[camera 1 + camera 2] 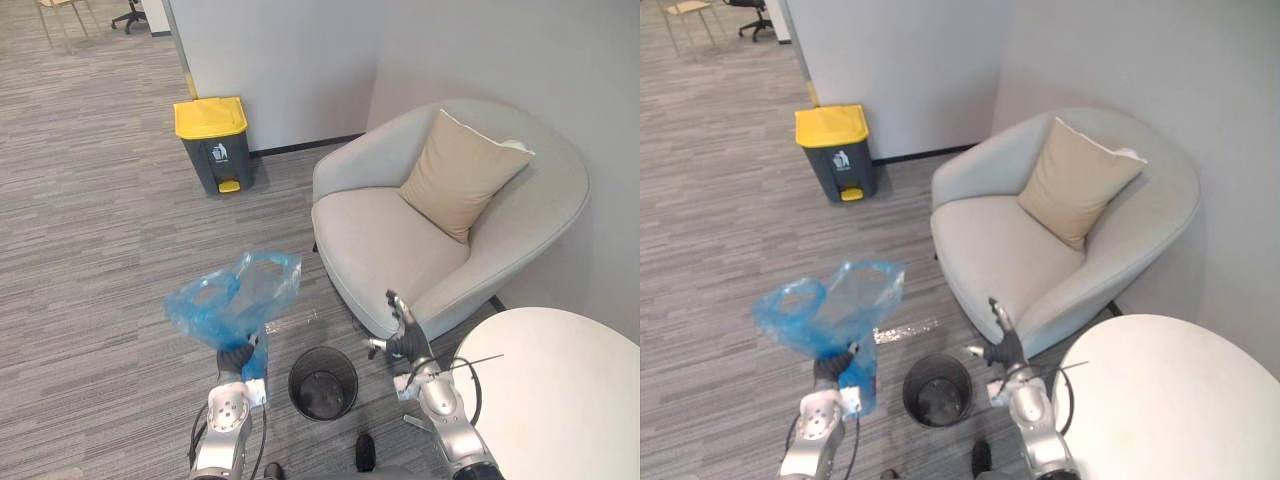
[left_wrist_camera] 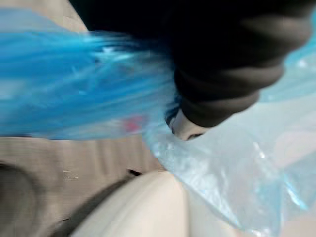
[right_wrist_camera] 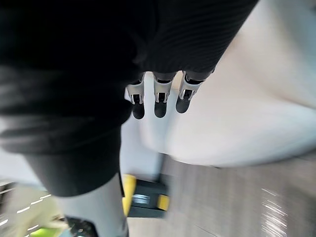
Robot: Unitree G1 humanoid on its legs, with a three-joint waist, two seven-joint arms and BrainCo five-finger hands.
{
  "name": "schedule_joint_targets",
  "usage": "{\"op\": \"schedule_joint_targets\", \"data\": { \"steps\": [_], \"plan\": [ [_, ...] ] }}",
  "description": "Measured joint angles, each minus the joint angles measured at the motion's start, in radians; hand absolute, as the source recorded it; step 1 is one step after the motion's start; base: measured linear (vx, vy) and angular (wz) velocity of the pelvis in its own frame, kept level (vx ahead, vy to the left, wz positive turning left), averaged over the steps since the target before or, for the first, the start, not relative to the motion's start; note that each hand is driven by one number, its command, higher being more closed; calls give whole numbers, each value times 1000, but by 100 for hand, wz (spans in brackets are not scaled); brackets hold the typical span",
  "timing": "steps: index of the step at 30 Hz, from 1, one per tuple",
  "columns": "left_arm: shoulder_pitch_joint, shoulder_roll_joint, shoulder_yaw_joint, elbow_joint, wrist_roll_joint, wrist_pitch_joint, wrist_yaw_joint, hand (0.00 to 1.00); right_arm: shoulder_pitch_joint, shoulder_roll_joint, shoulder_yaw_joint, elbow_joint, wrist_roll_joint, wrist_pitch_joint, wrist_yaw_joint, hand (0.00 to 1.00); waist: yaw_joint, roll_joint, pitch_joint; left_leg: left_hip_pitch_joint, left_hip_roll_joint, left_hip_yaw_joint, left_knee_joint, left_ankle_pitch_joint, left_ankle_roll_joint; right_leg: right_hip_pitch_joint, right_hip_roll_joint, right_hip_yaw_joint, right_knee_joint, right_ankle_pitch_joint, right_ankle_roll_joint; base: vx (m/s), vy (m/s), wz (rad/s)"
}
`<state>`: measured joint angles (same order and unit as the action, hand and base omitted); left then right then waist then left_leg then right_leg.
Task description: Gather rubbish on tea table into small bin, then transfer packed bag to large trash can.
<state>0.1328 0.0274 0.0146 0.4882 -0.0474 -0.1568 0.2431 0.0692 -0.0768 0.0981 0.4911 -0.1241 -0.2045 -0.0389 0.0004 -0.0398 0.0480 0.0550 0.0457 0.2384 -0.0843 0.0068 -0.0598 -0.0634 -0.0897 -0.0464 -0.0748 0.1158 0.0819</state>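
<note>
Left hand [image 1: 236, 358] clamps the crinkled blue plastic bag [image 1: 232, 298]. The yellow-lidded grey trash can [image 1: 214, 150] stands well ahead, leftward. Right hand [image 1: 404, 338] empty, fingers straight.

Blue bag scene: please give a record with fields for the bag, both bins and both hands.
left hand: shut on the blue bag
blue bag: held up, left of the small bin
right hand: open, holding nothing, before the armchair
small bin: black mesh, on the floor
large trash can: grey, yellow lid down, by the wall
</note>
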Motion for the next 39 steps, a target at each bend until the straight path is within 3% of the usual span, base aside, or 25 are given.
{"op": "schedule_joint_targets", "data": {
  "steps": [11, 18, 20, 21, 22, 23, 24, 25, 26, 27, 29, 31, 33, 36, 37, 39],
  "plan": [
    [18, 4, 48, 292, -6, 11, -53, 100, -16, 2, -59, 315, 58, 31, -7, 0, 7, 14, -1, 22, -1, 5, 0, -1, 0, 24, 0, 4, -7, 0, -1, -7, -4, 0],
    [16, -15, 119, 353, -16, 14, -54, 100, -42, 36, -86, 332, 56, 41, -43, 0, 34, 12, 55, 14, 2, 89, 77, -46, 11, -28, -3, 81, 66, -3, 7, -68, 8, -35],
    [-3, -12, 125, 356, -15, 14, -53, 100, -34, 48, -86, 329, 54, 53, -51, 0, 32, -3, 69, -24, 6, 87, 146, -70, 25, -47, -23, 58, 100, -50, 23, -96, 14, 15],
    [-4, -17, 124, 356, -15, 15, -53, 100, -28, 48, -88, 329, 54, 58, -54, 0, 32, 0, 69, -51, 16, 85, 164, -73, 32, -50, -28, 28, 112, -93, 48, -95, 25, 31],
    [-3, -26, 124, 347, -14, 14, -52, 100, -26, 50, -91, 328, 55, 59, -58, 0, 37, 16, 73, -68, 39, 80, 180, -73, 33, -90, -35, -32, 266, -123, 5, -35, 10, 32],
    [-4, -28, 126, 348, -14, 14, -52, 100, -26, 63, -95, 329, 55, 60, -60, 0, 37, 2, 69, -74, 45, 60, 197, -76, 36, -113, -49, -51, 441, -180, -8, 14, -6, 26],
    [-4, -26, 128, 348, -14, 15, -51, 100, -26, 70, -97, 329, 55, 59, -61, 0, 36, -2, 70, -74, 45, 53, 204, -76, 36, -113, -56, -53, 503, -214, -6, 74, -69, 42],
    [-1, -15, 134, 348, -14, 16, -51, 100, -26, 86, -97, 329, 56, 59, -61, 0, 36, -16, 64, -86, 45, 28, 236, -77, 34, -106, -71, -47, 629, -277, 17, 44, -102, 45],
    [0, -11, 136, 348, -14, 16, -51, 100, -27, 89, -97, 329, 56, 59, -61, 0, 36, -24, 60, -100, 44, 19, 257, -77, 34, -101, -76, -36, 663, -296, 35, 24, -152, 64],
    [-7, -10, 147, 348, -12, 16, -51, 100, -31, 89, -99, 331, 56, 58, -61, 0, 39, -40, 57, -112, 39, 6, 281, -77, 31, -96, -72, -20, 654, -304, 44, -54, -132, 42],
    [-8, -29, 156, 349, -11, 16, -52, 100, -44, 76, -105, 338, 58, 57, -65, 0, 61, -5, 45, -115, 52, -1, 256, -61, 10, -51, -29, -6, 534, -303, 43, -101, -105, 2],
    [-7, -38, 153, 350, -12, 16, -51, 100, -87, 67, -105, 358, 69, 57, -79, 0, 71, 6, 42, -181, 53, -2, 256, -27, 7, -22, -17, 4, 379, -320, -7, -154, -85, -5],
    [-34, -55, 140, 366, -12, 18, -51, 100, -103, 56, -112, 359, 87, 58, -91, 0, 54, 50, 78, -230, 69, -59, 231, 25, 0, -29, 9, -39, 316, -278, -33, -262, -76, 49],
    [-38, -64, 140, 366, -13, 18, -50, 100, -90, 58, -116, 358, 87, 62, -97, 0, 55, 63, 88, -228, 78, -93, 152, 80, -34, -48, 16, -89, 334, -267, -51, -225, -72, 45],
    [-38, -63, 140, 367, -13, 20, -50, 100, -90, 62, -121, 356, 87, 64, -98, 0, 53, 60, 84, -219, 76, -90, 95, 77, -50, -60, 6, -113, 318, -254, -63, -216, -39, 47],
    [-54, -62, 146, 360, -12, 21, -50, 100, -96, 77, -153, 349, 86, 67, -105, 0, 56, 28, 95, -246, 68, -43, 203, 43, -10, -73, -30, -136, 293, -219, -77, -174, -13, 42]
  ]
}}
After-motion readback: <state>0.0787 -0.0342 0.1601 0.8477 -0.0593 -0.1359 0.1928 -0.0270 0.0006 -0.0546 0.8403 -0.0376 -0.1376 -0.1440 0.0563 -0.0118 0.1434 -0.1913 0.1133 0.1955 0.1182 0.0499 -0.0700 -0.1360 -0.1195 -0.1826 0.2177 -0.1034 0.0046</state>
